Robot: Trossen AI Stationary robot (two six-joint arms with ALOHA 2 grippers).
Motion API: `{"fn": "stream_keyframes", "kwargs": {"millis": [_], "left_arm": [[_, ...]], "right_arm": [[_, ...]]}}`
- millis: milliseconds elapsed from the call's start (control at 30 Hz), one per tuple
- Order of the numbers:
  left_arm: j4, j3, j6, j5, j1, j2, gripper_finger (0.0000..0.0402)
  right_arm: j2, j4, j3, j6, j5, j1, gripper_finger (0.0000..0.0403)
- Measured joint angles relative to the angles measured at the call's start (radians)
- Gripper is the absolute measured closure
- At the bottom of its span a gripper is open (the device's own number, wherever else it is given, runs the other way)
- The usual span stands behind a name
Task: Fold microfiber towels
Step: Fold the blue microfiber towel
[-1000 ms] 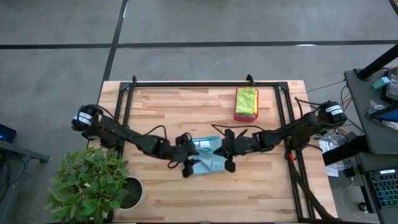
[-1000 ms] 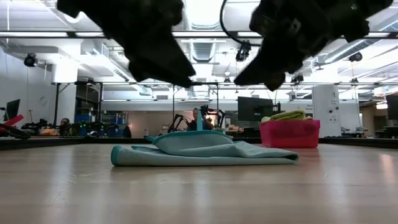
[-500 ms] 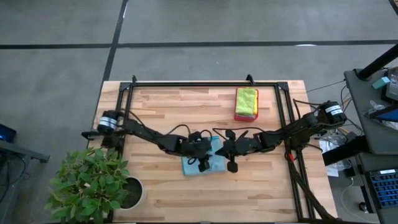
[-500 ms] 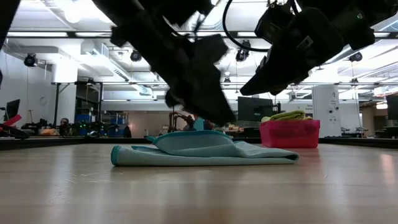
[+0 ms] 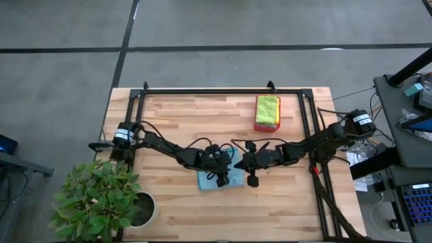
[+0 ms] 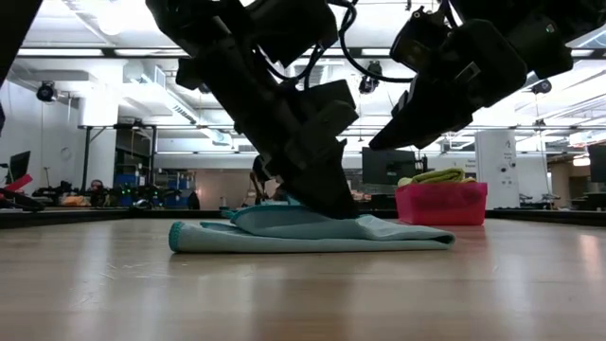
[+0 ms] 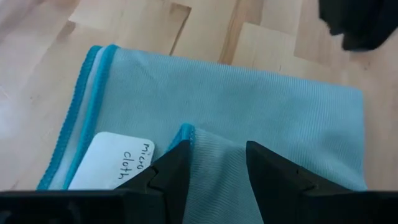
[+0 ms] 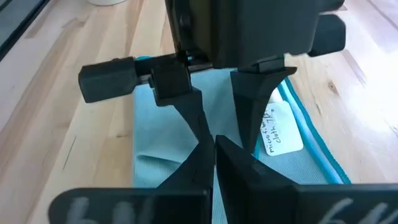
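Since a second ago, the left arm has been swinging in from the towel's left edge, and its gripper [image 6: 317, 194] is now pressing down onto the cloth. That soft light-blue microfiber towel [image 5: 217, 178] is lying partly folded near the table's middle, a raised fold and a white label [image 7: 112, 163] showing on top. The left gripper's fingers [image 7: 174, 171] are standing apart, straddling the raised fold without yet pinching it. The right gripper [image 5: 251, 167] is hovering just beside the towel's right edge, fingers closed on nothing. Further back, a rigid pink-red tray [image 5: 267, 123] is holding folded green and yellow towels [image 5: 267, 108]. One risk, as I judge it: the fingers may close on both layers, dragging the whole towel and undoing the fold.
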Motion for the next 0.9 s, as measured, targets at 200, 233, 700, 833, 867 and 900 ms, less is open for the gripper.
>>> {"fn": "stream_keyframes", "kwargs": {"millis": [200,233,700,833,867,900], "left_arm": [[0.003,0.003,0.039,-0.006,0.000,0.000,0.0261],[0.005,0.006,0.048,-0.006,0.000,0.000,0.0261],[0.019,0.001,0.076,0.002,0.030,-0.018,0.0261],[0.019,-0.002,0.077,0.065,0.034,-0.001,0.0261],[0.017,-0.003,0.077,0.078,0.034,0.000,0.0261],[0.017,-0.004,0.077,0.089,0.034,0.000,0.0261]], "right_arm": [[0.000,0.000,-0.001,0.003,0.000,0.000,0.0394],[0.000,0.000,-0.001,0.003,0.000,0.000,0.0394],[0.000,-0.001,-0.001,0.001,0.000,0.000,0.0394],[0.000,-0.002,-0.001,0.001,0.000,0.000,0.0394],[0.000,-0.002,-0.001,0.001,0.000,0.000,0.0394],[0.000,-0.002,-0.001,0.001,0.000,0.000,0.0394]]}}
